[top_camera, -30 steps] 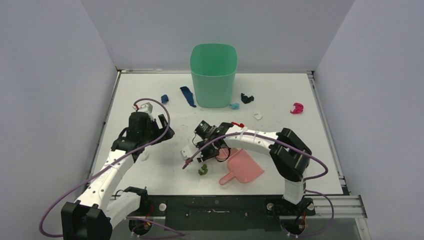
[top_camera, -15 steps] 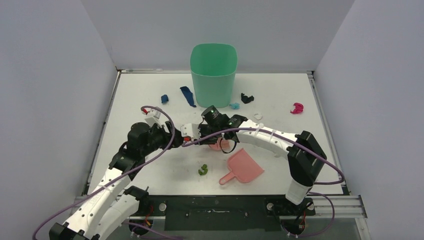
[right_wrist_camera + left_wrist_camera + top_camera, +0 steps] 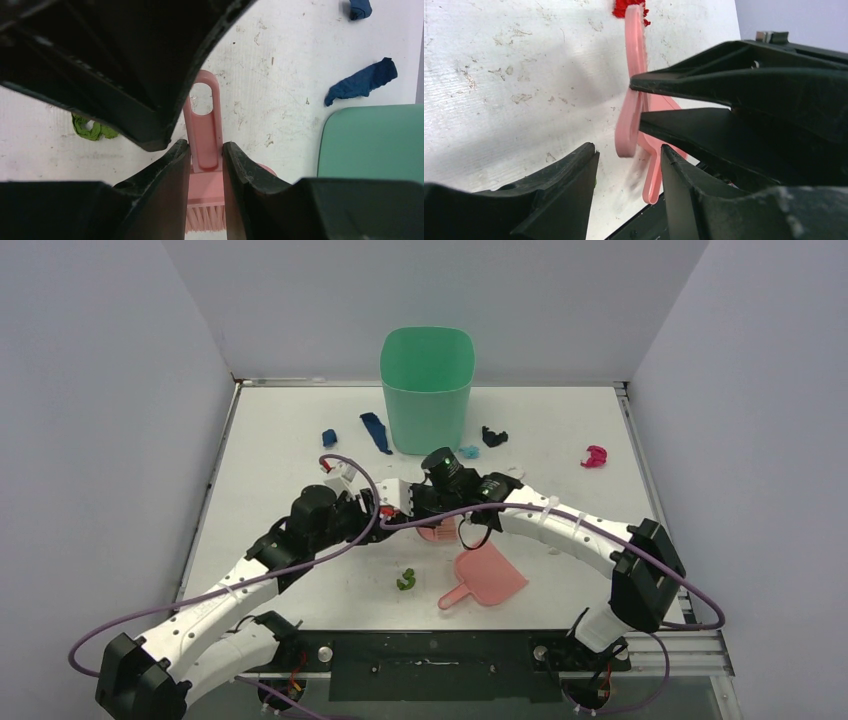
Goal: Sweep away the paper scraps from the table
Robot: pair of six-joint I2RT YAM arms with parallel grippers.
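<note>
My right gripper (image 3: 410,506) (image 3: 206,150) is shut on the handle of the pink hand brush (image 3: 202,125), whose bristles (image 3: 437,532) hang well above the table (image 3: 280,420). My left gripper (image 3: 380,508) (image 3: 629,165) faces it from the left, open, and the handle's free end (image 3: 628,142) sits at its fingertips, untouched. The pink dustpan (image 3: 490,575) lies near the front. Paper scraps lie about: green (image 3: 406,580) (image 3: 92,129), two dark blue (image 3: 376,432) (image 3: 329,437), black (image 3: 493,436), light blue (image 3: 469,452), magenta (image 3: 594,456), red (image 3: 625,7).
A tall green bin (image 3: 427,390) (image 3: 372,145) stands at the back middle of the table. Grey walls close in the left, back and right sides. Purple cables loop off both arms over the table's middle.
The right arm has lifted the brush from beside the dustpan. The left arm has swung right to meet the handle, and its jaws have narrowed.
</note>
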